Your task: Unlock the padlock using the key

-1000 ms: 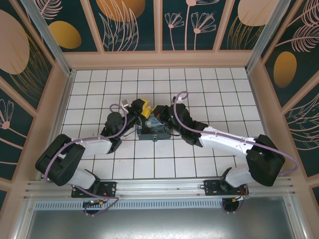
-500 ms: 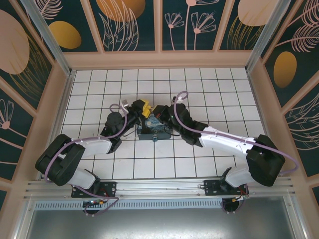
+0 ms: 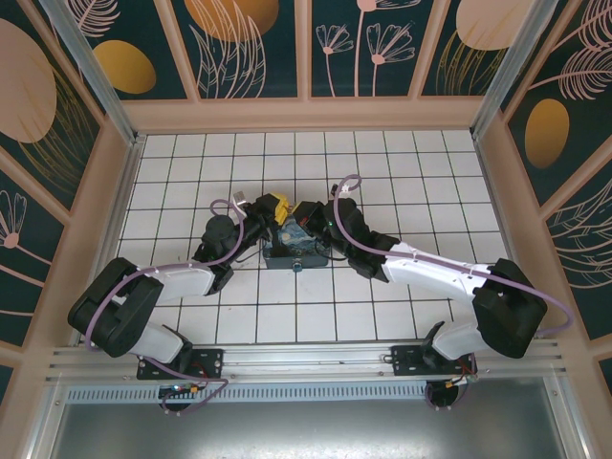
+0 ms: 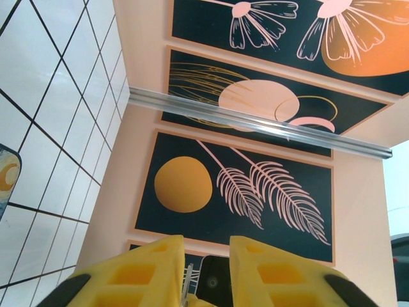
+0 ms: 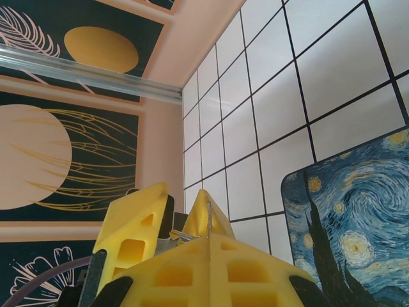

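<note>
We saw bright, even light from overhead. Soft, short shadows lay under arms on white tiled floor [image 3: 402, 153]. Mild glare on aluminium rail [image 4: 255, 125]. Close-up yellow fingers [image 5: 134, 224] looked slightly soft; overhead view stayed sharp.

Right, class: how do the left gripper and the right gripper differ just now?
The left gripper shows a gap between its fingers, with something dark in it; the right gripper is shut, fingers meeting. The right gripper pinches a thin metal sliver, seemingly the key; whether the left gripper grips anything I cannot tell. Both have yellow fingers and sit near the box.
</note>
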